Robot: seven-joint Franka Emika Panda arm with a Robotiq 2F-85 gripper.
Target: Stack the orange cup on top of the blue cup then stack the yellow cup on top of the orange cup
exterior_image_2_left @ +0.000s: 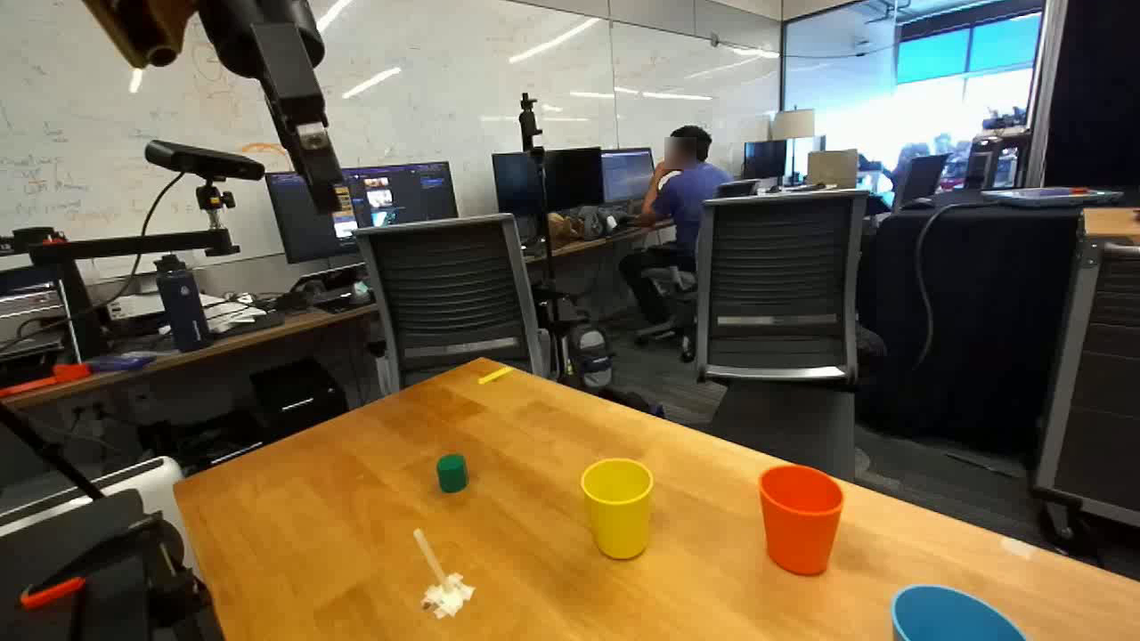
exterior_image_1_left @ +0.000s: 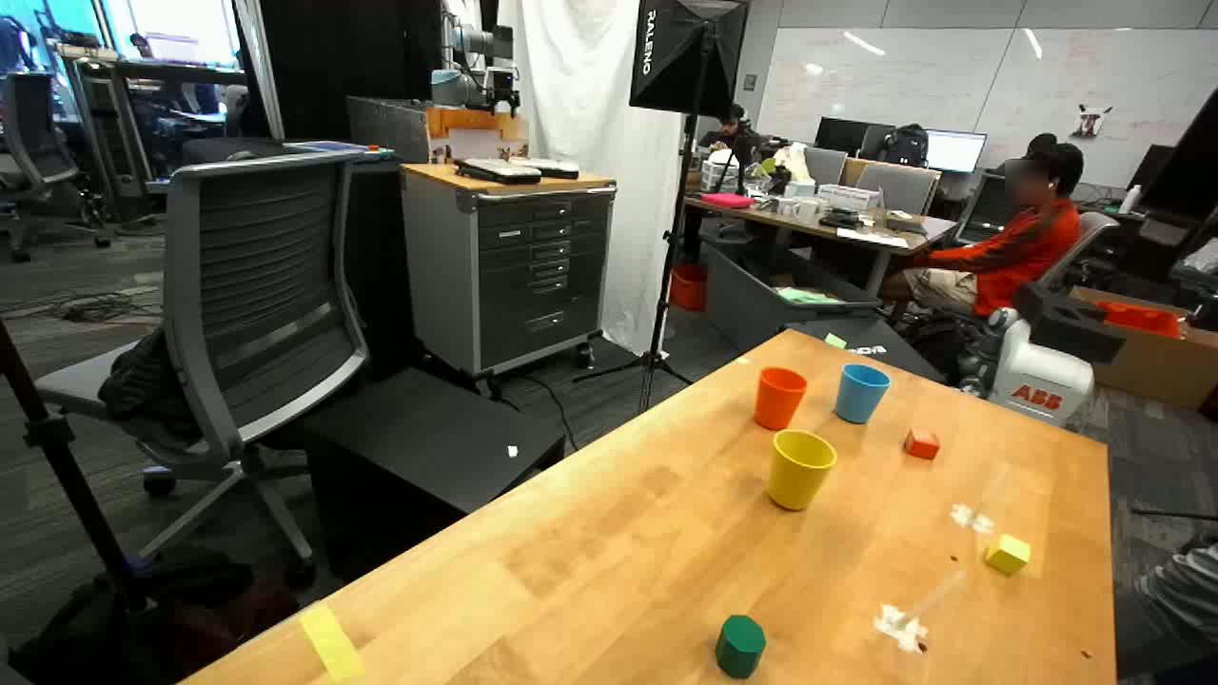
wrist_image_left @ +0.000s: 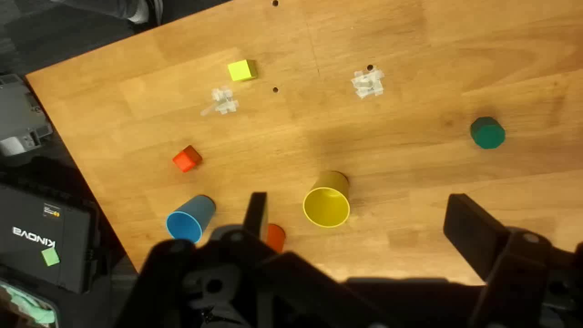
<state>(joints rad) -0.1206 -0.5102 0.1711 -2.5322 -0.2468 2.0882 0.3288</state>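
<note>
Orange cup, upright and unstacked, toward the far end of the table in an exterior view. The blue cup, its intended base, stands close by to the right, not touching; the yellow cup stands nearer. Right of the blue cup lies the red block; nearer still are the yellow block, at right, and the green cylinder. Gripper high above the table, fingers wide apart, nothing clasped. Step in hand, by judgement: reaching for the orange cup, neither stack yet made. The next move should call for centring over that cup and descending, fingers astride it.
</note>
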